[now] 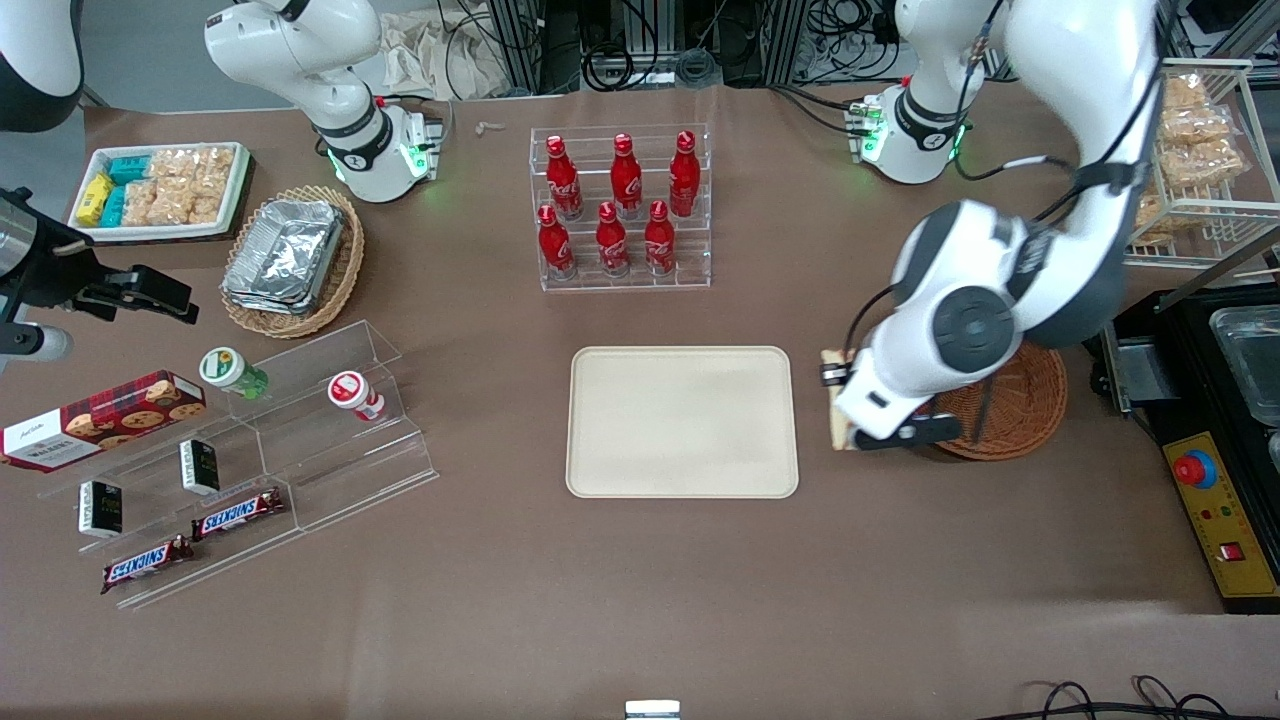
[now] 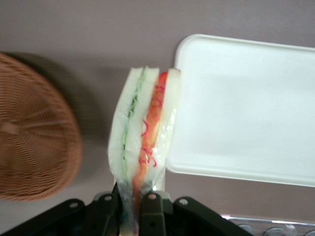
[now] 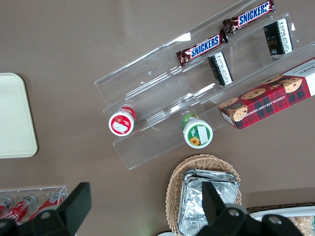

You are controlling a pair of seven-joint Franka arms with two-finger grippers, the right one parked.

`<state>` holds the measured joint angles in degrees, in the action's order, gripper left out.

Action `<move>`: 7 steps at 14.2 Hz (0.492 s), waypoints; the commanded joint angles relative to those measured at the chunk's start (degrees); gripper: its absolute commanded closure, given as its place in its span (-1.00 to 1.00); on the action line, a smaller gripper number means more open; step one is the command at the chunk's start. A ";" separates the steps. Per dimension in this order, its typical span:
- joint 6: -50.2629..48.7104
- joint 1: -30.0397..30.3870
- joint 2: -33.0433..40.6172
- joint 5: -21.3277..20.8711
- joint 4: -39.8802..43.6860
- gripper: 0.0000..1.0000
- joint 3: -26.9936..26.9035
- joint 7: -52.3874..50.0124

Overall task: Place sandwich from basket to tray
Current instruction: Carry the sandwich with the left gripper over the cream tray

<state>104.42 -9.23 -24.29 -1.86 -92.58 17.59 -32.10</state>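
My left gripper point(image 2: 130, 209) is shut on the clear-wrapped sandwich point(image 2: 142, 137), pinching its narrow end between the black fingers point(image 2: 153, 214). The pale bread with red and green filling hangs above the bare table, between the round reddish-brown basket point(image 2: 34, 142) and the cream tray point(image 2: 246, 108); its tip is just beside the tray's edge. In the front view the gripper point(image 1: 860, 425) is mostly hidden under the arm's wrist, and the sandwich point(image 1: 833, 405) shows just beside the tray's point(image 1: 682, 420) edge. No sandwich shows in the visible part of the basket point(image 1: 1010, 405), which is partly covered by the arm.
A clear rack of red cola bottles point(image 1: 620, 205) stands farther from the front camera than the tray. Toward the parked arm's end are an acrylic stepped shelf with snacks point(image 1: 240, 470), a tan basket of foil trays point(image 1: 290, 260) and a white snack tray point(image 1: 160, 190). A yellow control box point(image 1: 1215, 520) sits beside the basket.
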 commanded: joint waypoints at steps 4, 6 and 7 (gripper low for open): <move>8.34 -8.08 -9.98 -4.71 3.02 0.87 -0.45 -11.47; 10.01 -8.08 -11.74 -6.31 3.02 0.85 -0.45 -12.02; 10.88 -8.08 -12.36 -6.40 3.02 0.73 -0.45 -11.67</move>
<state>114.81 -17.10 -34.80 -6.87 -91.97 17.57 -42.82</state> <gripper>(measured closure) 0.846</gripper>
